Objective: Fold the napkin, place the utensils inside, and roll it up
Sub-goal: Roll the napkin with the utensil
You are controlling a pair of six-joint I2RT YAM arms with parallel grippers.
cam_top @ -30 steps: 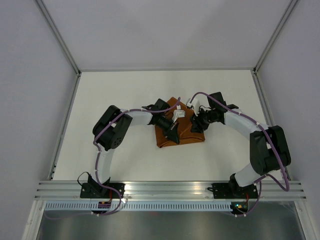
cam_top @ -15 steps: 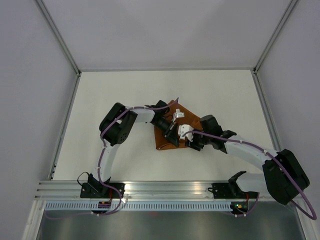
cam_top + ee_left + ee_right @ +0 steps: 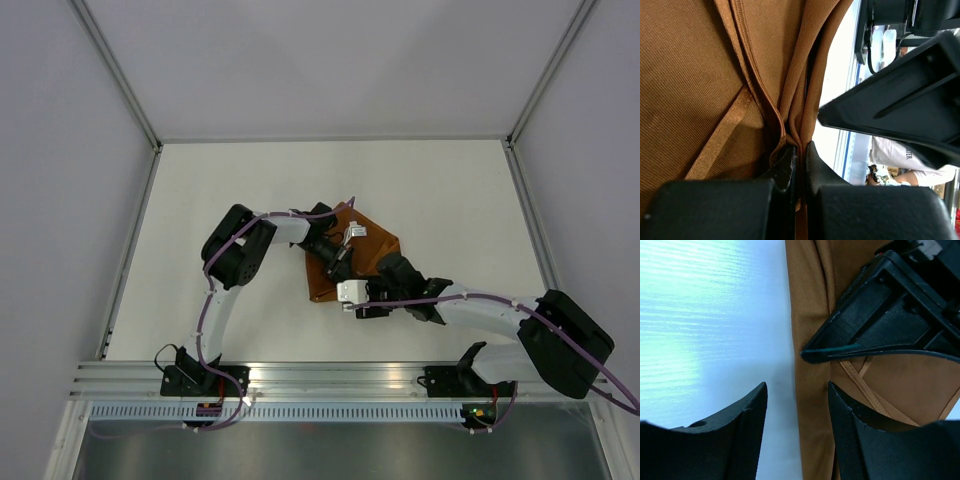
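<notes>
Left arm (image 3: 235, 255) bent, jaws pinched shut, right arm (image 3: 490, 312) extended, jaws parted.

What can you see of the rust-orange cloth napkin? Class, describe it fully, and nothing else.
The rust-orange woven cloth napkin lies folded in an angular, layered shape near the middle of the white table. Its fabric looks finely ribbed, slightly glossy and creased, with hemmed edges crossing it. The black left fingers, shut, pinch a bunched fold of several layers. The black right fingers stand open above one edge; whether they touch it cannot be told.
</notes>
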